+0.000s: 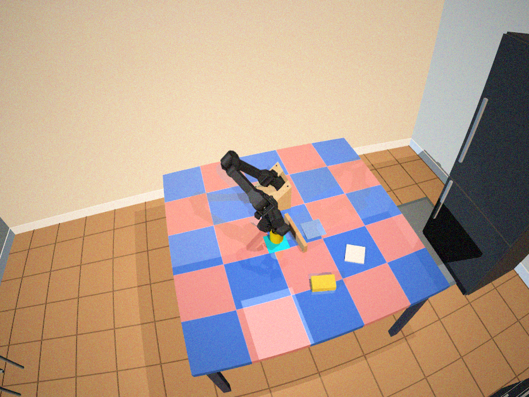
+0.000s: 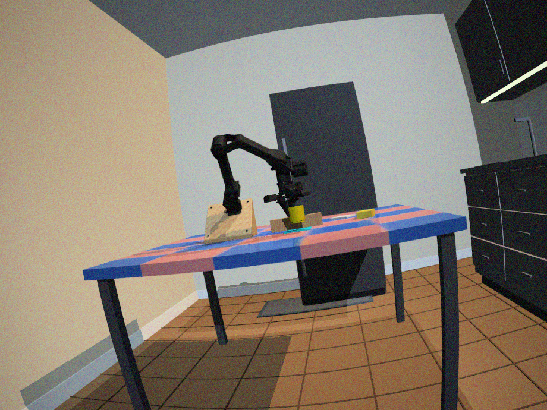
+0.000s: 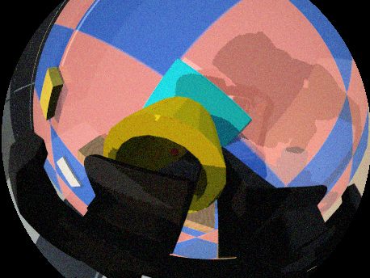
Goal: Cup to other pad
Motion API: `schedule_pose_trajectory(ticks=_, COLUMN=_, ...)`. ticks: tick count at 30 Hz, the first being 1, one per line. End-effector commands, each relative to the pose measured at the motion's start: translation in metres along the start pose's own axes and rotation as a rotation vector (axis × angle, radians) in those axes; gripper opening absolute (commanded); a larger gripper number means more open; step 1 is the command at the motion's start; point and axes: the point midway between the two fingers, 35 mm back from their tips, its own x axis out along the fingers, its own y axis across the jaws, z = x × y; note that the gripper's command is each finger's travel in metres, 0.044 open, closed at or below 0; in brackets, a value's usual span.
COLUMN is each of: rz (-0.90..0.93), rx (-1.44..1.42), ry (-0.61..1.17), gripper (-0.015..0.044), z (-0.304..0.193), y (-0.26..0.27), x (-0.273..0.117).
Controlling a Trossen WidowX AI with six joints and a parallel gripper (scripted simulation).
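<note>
Claw (image 3: pixel 207 191): closed tight on the yellow cup (image 3: pixel 172 139), one dark finger (image 3: pixel 140 196) inside the rim and the other outside the wall, as the wrist view shows. Cup stands upright in the grip, mouth up. One small dark-red spot is visible inside the cup in the wrist view; it cannot be made out well enough to count marbles.

Position: in the top view the cup (image 1: pixel 276 236) sits at frame centre, directly over the cyan pad (image 1: pixel 273 245). In the exterior view the cup (image 2: pixel 295 214) hangs low above that pad (image 2: pixel 296 229); whether its base touches the pad cannot be told. Immediately right of the cup in the top view lies a wooden bar (image 1: pixel 297 232), and beyond it, upper right, a pale blue pad (image 1: pixel 312 229).

Other items on the checked worktop (image 1: pixel 213 307): a white block (image 1: pixel 355 254) right of centre and a yellow sponge (image 1: pixel 323 282) lower right of centre, both well apart from the cup. Arm rises from a wooden base block (image 1: pixel 279 187) just above centre and bends down to the cup.
</note>
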Motion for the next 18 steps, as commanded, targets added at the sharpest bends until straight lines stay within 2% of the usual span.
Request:
schedule_pose_trajectory(ticks=1, rz=-0.008, rx=-0.01, ry=0.0, gripper=0.0, z=-0.002, y=-0.002, x=0.006)
schedule_pose_trajectory(ticks=18, rz=-0.003, rx=0.0, ry=-0.004, gripper=0.0, z=0.0, y=-0.003, x=0.022)
